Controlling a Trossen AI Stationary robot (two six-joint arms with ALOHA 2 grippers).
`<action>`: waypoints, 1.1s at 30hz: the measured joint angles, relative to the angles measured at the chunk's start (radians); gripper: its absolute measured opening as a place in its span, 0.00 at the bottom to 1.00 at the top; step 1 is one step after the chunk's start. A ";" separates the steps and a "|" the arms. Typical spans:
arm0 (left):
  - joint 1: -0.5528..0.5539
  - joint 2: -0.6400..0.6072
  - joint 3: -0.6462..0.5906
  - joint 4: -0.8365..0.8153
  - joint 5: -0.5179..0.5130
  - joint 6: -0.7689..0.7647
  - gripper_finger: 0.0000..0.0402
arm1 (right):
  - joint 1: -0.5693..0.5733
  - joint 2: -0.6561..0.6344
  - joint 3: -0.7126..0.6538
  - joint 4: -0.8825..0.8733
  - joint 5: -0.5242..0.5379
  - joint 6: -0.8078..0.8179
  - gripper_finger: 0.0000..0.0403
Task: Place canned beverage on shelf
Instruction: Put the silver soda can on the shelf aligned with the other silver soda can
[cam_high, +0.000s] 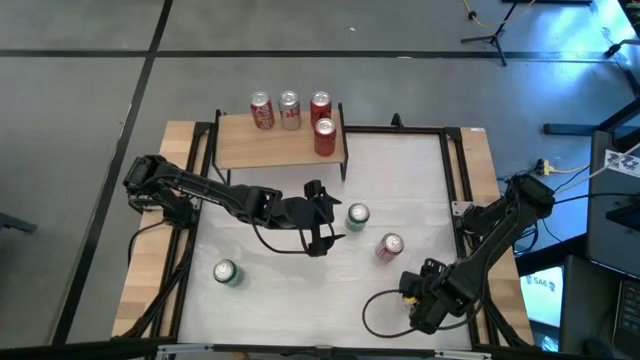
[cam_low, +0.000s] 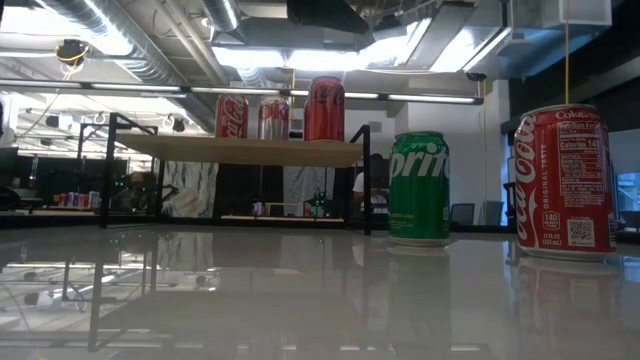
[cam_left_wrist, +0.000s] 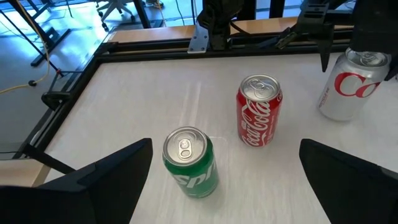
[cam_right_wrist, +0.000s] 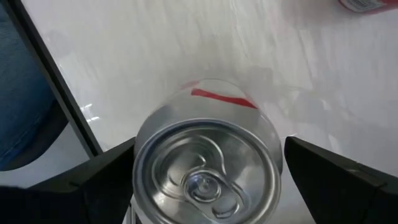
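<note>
Four cans (cam_high: 290, 110) stand on the shelf (cam_high: 262, 146); left gripper (cam_high: 334, 215) and right gripper (cam_high: 410, 296) both gape wide, holding nothing.

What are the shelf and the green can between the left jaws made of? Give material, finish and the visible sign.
Shelf: board looks like light wood, matte, pale and evenly toned; legs look like thin black metal rod.
Green can: seemingly aluminium, with a bare silvery top and pull tab and a glossy green printed wall.

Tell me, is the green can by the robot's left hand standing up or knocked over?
Standing up. The green can shows its round top with the pull tab, its base flat on the white table.
</note>
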 joint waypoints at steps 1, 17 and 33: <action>0.000 0.000 0.000 0.000 0.000 0.000 0.98 | 0.000 0.000 0.000 0.004 0.000 0.000 0.95; -0.003 0.000 0.000 0.000 0.000 0.001 0.98 | -0.001 0.000 0.000 0.025 0.050 -0.001 0.86; -0.003 -0.009 0.000 -0.006 0.002 0.020 0.98 | -0.066 -0.002 0.000 0.028 -0.034 -0.048 0.73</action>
